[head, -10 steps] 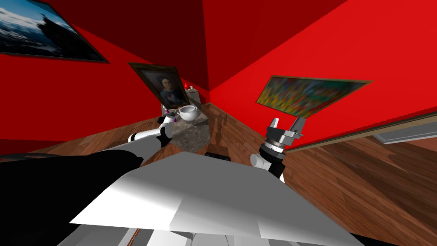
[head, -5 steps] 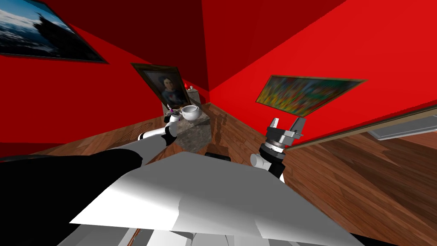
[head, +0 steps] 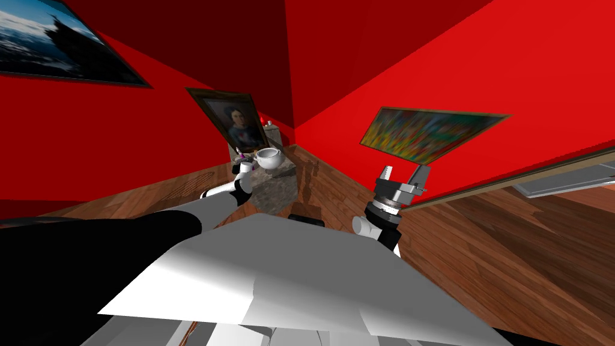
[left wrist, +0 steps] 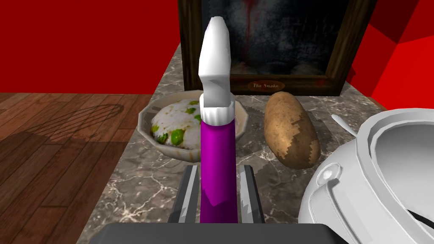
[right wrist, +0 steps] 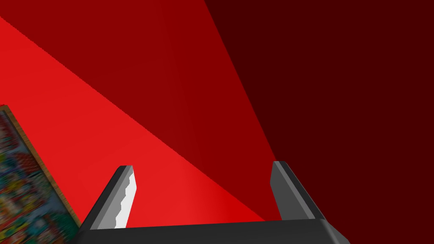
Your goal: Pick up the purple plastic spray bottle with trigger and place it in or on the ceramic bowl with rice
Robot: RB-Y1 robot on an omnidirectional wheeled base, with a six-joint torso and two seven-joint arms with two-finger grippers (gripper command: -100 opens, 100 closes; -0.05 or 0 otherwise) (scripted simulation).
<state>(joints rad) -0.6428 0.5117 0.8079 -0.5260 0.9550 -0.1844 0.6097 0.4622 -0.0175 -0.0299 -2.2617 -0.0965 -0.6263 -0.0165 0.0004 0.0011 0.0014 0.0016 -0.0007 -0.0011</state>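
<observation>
The left arm is reaching further out over the marble table [left wrist: 140, 190], bringing the left gripper [left wrist: 218, 168] nearer the rice bowl [left wrist: 145, 120]. Its fingers are clamping the purple spray bottle [left wrist: 217, 148], which stands upright between them. The bowl is sitting just beyond the fingertips, so release seems close. The right gripper [right wrist: 203, 180] is idling, fingers spread.

Veined marble tabletop [left wrist: 140, 199] here, glossy white pot [left wrist: 339, 199], rough matt potato [left wrist: 291, 129], grainy wooden floor [left wrist: 51, 161], smooth purple spray bottle [left wrist: 217, 156].
</observation>
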